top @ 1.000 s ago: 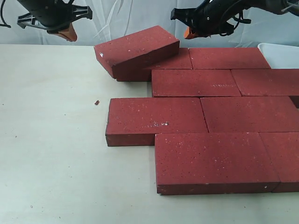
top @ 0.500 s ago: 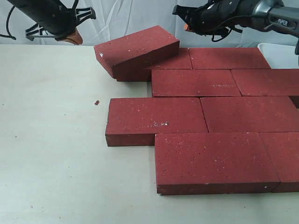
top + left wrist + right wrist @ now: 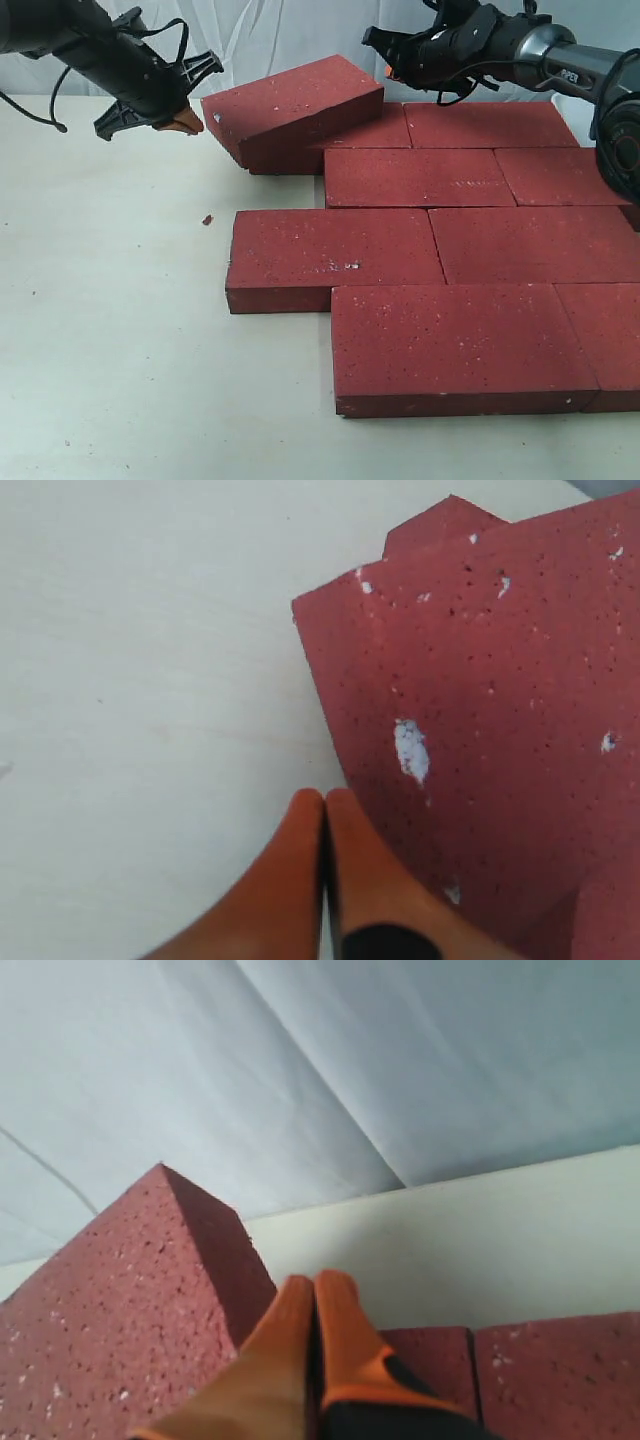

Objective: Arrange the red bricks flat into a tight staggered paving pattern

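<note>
Lettering, one entry: small white word, apparently "PIPER", on grey link of right arm (image 3: 556, 52), upper right of frame; barely legible.

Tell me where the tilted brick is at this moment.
In the exterior view the tilted brick leans on the far left corner of the flat bricks, between the shut left gripper and the shut right gripper.
</note>
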You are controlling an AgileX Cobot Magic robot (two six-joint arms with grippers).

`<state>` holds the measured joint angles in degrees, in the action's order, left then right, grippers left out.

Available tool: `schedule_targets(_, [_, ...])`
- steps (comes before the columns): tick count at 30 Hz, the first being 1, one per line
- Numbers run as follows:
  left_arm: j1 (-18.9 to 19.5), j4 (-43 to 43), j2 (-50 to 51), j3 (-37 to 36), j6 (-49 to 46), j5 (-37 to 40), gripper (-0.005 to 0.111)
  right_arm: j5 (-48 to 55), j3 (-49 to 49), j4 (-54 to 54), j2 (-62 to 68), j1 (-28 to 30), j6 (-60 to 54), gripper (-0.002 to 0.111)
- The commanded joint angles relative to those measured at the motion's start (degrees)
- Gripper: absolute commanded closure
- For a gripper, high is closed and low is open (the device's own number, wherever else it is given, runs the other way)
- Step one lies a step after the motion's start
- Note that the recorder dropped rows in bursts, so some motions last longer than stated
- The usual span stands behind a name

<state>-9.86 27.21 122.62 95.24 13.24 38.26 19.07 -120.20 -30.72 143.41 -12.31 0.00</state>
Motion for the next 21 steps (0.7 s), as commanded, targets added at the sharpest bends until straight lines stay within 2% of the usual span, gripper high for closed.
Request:
schedule_targets(1, [0.05, 3.03, 1.5, -0.26, -0.42, -0.98, 0.107, 2.19, -2.91, -0.13, 2.24, 0.23, -0.48, 0.109])
schedule_targets(13, [0.05, 8.26, 2.02, -0.26, -2.04, -7.14, 0.107, 9.36, -3.04, -4.88, 2.48, 0.23, -10.73, 0.109])
schedule_targets(21, [0.05, 1.04, 2.02, -0.26, -2.14, -7.94, 0.107, 20.25, -3.04, -4.82, 1.19, 0.23, -10.96, 0.109])
